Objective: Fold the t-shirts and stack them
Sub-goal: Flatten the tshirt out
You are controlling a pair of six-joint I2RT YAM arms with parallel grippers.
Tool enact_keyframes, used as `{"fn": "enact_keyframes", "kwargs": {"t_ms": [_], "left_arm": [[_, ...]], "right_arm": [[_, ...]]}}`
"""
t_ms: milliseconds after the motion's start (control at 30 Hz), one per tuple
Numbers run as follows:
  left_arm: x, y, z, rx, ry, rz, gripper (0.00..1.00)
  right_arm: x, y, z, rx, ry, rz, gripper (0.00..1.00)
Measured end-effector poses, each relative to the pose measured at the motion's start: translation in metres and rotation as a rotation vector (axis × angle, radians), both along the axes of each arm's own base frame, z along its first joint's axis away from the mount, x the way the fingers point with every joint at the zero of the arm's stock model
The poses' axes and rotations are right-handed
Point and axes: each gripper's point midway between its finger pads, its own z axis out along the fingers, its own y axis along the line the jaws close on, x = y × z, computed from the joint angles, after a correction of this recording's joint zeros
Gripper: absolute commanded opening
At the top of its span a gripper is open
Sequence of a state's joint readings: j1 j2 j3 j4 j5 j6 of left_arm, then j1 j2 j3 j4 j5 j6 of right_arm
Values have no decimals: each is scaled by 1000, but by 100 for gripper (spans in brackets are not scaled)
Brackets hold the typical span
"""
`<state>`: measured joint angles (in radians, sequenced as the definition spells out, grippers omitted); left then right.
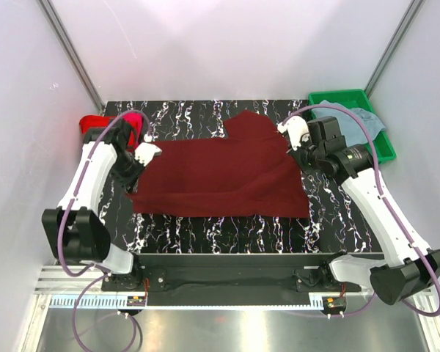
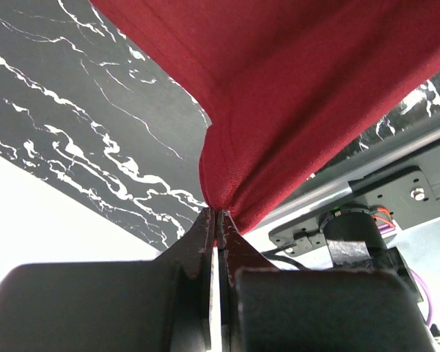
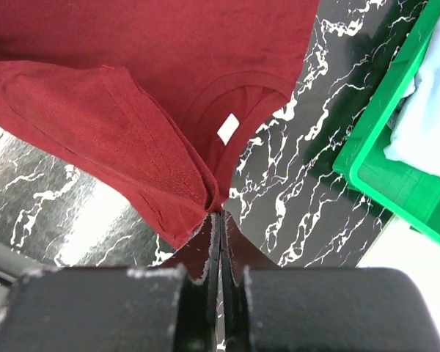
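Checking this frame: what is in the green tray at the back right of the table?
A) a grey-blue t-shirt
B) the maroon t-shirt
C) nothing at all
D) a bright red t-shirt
A: a grey-blue t-shirt lies bunched inside the green tray, while the maroon t-shirt is outside it.
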<state>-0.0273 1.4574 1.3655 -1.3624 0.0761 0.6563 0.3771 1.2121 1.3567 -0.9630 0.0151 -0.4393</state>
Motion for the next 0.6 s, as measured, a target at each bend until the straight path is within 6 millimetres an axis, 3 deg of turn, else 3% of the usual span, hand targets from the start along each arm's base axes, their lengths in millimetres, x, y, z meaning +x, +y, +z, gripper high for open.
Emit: {"fn": "enact_keyframes", "kwargs": {"t_ms": [233,433,600], "left_arm": [[26,8,-1,-59,5,73,0],[34,4,-12,-84,51,96,0],[36,5,-18,-80,72,98,0]], "right_arm": [[18,0,-9,7,-8,-25,0],[42,-10,-23,19,6,-96,0],[50,-16,-32,17,30,-127,0]]}}
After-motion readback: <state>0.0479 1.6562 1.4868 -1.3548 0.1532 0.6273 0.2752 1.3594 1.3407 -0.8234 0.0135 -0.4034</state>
